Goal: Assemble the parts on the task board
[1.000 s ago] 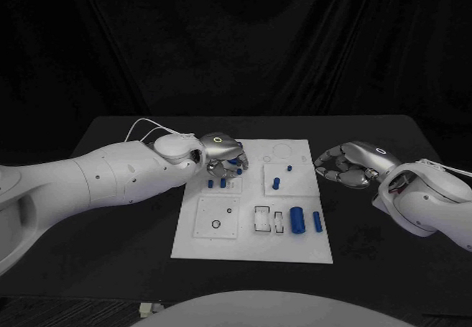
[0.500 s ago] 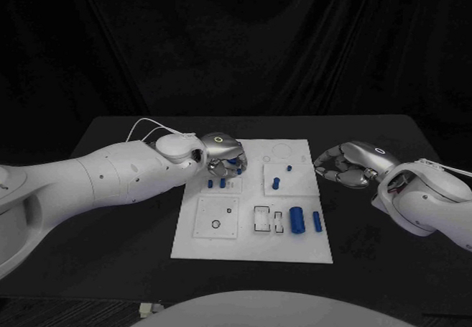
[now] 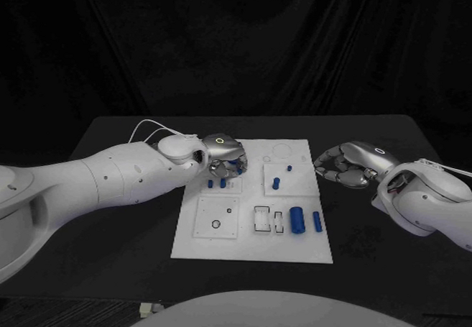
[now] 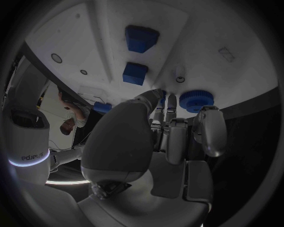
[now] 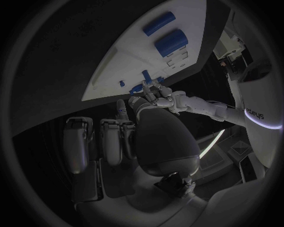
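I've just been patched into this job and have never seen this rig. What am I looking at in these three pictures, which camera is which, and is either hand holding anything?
It is a robot with two white arms ending in silver hands, at a black table. The square picture looks down from its head; the two round ones come from cameras behind each wrist. In the middle lies the white task board, carrying small blue parts such as a large cylinder and a thinner one. The left hand is over the board's far left corner, fingers down beside a blue gear; whether it grips anything is unclear. The right hand hovers off the board's right edge, fingers curled, holding nothing.
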Controlling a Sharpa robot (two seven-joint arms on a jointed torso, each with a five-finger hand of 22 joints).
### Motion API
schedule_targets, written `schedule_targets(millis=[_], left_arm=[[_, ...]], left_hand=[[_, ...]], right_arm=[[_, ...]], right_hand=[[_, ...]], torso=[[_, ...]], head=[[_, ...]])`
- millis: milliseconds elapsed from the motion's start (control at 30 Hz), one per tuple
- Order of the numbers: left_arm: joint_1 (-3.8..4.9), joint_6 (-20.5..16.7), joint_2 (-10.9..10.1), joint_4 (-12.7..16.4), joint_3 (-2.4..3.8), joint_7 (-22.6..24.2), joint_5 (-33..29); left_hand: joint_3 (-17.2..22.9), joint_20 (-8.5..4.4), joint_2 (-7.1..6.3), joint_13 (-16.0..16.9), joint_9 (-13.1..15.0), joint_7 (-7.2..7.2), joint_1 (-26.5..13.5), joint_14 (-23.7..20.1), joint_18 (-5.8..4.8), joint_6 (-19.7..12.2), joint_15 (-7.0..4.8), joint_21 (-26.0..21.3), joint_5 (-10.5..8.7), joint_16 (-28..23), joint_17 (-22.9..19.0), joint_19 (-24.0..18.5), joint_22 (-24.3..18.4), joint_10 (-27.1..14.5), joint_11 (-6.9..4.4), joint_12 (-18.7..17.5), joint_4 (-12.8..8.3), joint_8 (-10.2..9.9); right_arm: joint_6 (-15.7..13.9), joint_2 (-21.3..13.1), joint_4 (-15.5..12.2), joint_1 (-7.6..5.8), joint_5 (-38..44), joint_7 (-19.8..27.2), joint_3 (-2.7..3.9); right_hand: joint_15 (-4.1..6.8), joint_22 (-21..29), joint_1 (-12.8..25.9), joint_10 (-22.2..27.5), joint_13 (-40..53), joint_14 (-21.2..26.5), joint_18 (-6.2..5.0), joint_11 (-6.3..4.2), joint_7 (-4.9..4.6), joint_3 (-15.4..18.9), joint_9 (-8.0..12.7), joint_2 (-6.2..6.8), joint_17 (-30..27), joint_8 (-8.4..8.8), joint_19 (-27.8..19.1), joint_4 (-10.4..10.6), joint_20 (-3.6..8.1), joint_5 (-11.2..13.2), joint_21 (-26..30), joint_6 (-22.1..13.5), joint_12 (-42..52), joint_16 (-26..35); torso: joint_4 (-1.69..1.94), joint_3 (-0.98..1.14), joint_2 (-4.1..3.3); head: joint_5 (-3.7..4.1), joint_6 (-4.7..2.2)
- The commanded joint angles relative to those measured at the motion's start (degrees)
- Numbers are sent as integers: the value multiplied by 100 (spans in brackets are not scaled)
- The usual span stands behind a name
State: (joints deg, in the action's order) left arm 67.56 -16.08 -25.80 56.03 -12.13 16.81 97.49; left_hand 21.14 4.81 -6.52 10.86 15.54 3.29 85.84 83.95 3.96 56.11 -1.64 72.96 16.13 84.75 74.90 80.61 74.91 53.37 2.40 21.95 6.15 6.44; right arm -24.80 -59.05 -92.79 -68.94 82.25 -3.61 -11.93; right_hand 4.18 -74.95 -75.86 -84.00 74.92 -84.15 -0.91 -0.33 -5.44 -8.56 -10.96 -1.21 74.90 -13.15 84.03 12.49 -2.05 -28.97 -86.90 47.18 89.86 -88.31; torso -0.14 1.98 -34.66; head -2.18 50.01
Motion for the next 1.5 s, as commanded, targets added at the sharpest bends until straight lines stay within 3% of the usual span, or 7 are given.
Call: schedule_targets(millis=[33,233,400,700,900,1167,1500], left_arm=[[-29,-33,22,-23,2,111,4],[-43,-86,24,-33,2,119,4],[-48,-231,-14,7,2,169,4],[-43,-668,-273,283,3,205,4],[92,-865,-568,600,4,128,4],[295,-745,-871,912,3,28,4],[338,-513,-1123,1167,1,-55,4]], left_hand=[[28,-45,4,-10,-5,-4,-57,32,-1,69,-47,-36,-25,-25,92,-1,990,73,-10,-41,-10,43],[60,-88,26,-31,9,52,-49,23,3,225,-102,-51,-19,-36,59,-7,987,241,-92,-52,-86,110],[46,-127,59,-30,73,75,-43,29,-1,540,-135,-45,-14,-37,48,2,991,519,-128,-34,-186,254],[32,-139,51,-32,90,97,-22,42,-10,645,-138,-18,-8,-37,41,23,1000,725,-120,-56,-286,275],[87,-133,34,-64,67,108,-17,44,-11,620,-126,-23,-179,-51,10,25,998,788,-107,-147,-333,218],[128,-127,19,-105,43,94,-82,-3,6,583,-122,-110,-279,-111,-118,-19,974,766,-109,-275,-318,158],[135,-129,23,-103,35,82,-131,-28,13,577,-130,-149,-343,-142,-183,-38,965,811,-122,-309,-302,132]], right_arm=[[7,-5,1,12,14,-39,3],[1,-9,1,12,14,-37,3],[-6,-13,-1,12,14,-34,3],[-18,-41,-14,12,14,-32,3],[-7,-51,-7,12,14,-36,3],[18,-30,28,14,4,-42,3],[16,-10,64,36,-6,-34,2]], right_hand=[[-24,-1384,-27,-600,1508,-501,-1,2,3,-30,1,39,1116,-30,429,-9,-37,-35,16,18,14,38],[-24,-1384,-27,-600,1508,-501,-1,2,3,-30,1,39,1116,-30,429,-9,-37,-35,16,18,14,38],[-24,-1382,-30,-600,1508,-500,-2,3,3,-34,2,41,1111,-27,426,-13,-37,-36,22,16,14,40],[-24,-1382,-30,-600,1508,-500,-2,3,3,-34,2,41,1111,-27,426,-13,-37,-36,22,16,14,40],[-24,-1382,-30,-600,1508,-500,-2,3,3,-34,2,41,1111,-27,426,-13,-37,-36,22,16,14,40],[-24,-1382,-35,-600,1508,-499,-2,3,2,-40,3,44,1107,-26,426,-19,-37,-37,22,17,14,43],[-24,-1380,-37,-600,1508,-498,-3,3,2,-43,3,45,1104,-27,424,-22,-37,-36,25,20,14,45]], torso=[[1,0,-1],[1,0,0],[1,-1,0],[2,0,0],[4,0,1],[8,0,13],[5,4,7]], head=[[5,-1],[5,-1],[9,-1],[49,-1],[51,-1],[42,-1],[24,-1]])
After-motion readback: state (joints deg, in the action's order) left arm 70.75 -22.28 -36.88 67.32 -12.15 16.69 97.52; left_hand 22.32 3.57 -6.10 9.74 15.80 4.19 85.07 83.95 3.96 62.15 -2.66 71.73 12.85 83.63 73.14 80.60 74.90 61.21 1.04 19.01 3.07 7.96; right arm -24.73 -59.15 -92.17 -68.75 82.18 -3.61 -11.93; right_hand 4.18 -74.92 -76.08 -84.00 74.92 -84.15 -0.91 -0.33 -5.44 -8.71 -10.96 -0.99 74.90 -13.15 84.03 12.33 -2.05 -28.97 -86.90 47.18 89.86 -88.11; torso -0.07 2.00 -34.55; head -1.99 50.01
